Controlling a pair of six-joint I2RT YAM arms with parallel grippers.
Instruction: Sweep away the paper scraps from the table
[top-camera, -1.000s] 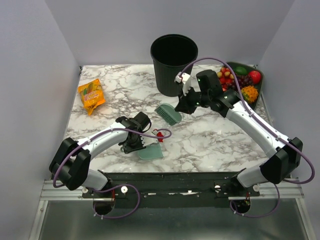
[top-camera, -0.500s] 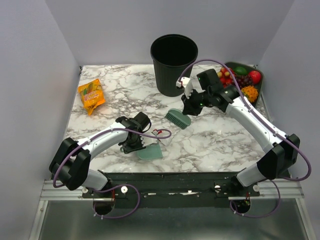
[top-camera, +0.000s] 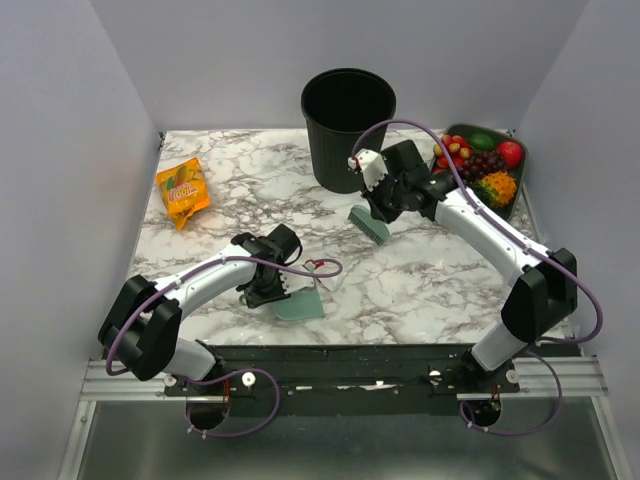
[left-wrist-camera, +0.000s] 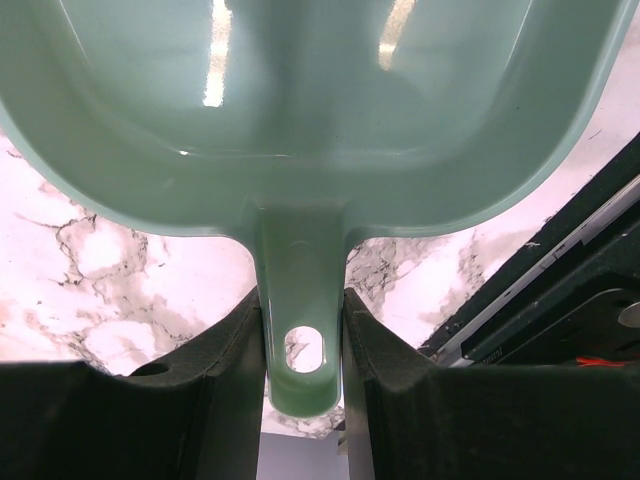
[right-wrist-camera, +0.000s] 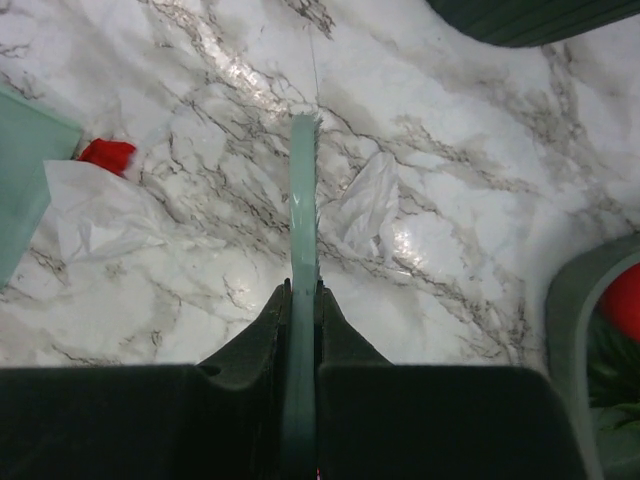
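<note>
Brush (top-camera: 369, 223) shifted toward bin (top-camera: 330, 160) — right fingers (right-wrist-camera: 268, 345) pinch it, left fingers (left-wrist-camera: 235, 350) pinch dustpan (left-wrist-camera: 300, 100); one red scrap (right-wrist-camera: 107, 153).

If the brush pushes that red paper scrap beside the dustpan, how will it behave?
The red paper scrap looks tiny and crumpled, so it's probably very light; the brush might flick it rather than slide it. The table looks glossy, so little should hold it back.

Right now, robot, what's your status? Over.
Left end effector shut on pale green plastic dustpan. Right end effector shut on green bristle brush. Red paper scrap on marble table beside dustpan. Crumpled white bits nearby.
</note>
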